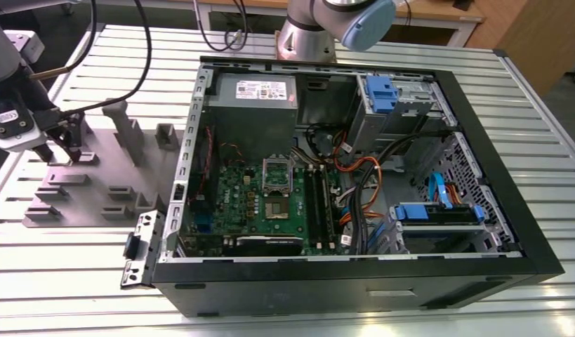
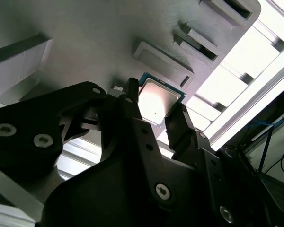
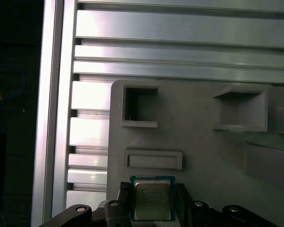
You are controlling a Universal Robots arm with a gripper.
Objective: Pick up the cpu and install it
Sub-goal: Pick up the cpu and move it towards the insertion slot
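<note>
The cpu (image 3: 151, 199), a small square chip with a silvery top and a thin rim, lies flat on the grey holder plate (image 3: 203, 156) beside a low rectangular block. In both wrist views my gripper (image 3: 152, 191) straddles it, one dark finger against each of two opposite edges, so it looks shut on the cpu (image 2: 158, 100). The fingers (image 2: 132, 101) hide part of the chip's lower edge. In the exterior view my gripper (image 1: 67, 149) is down on the holder plate (image 1: 90, 193) at that view's far left, well apart from the green motherboard (image 1: 268, 207) and its silver socket frame (image 1: 276, 170).
The open black computer case (image 1: 362, 281) fills the middle, with power supply (image 1: 254, 91), blue drive cages (image 1: 437, 214) and loose cables (image 1: 362, 189). Upright grey posts (image 1: 128, 133) and blocks stand on the holder plate near my gripper. Everything rests on a slatted aluminium table (image 1: 71, 281).
</note>
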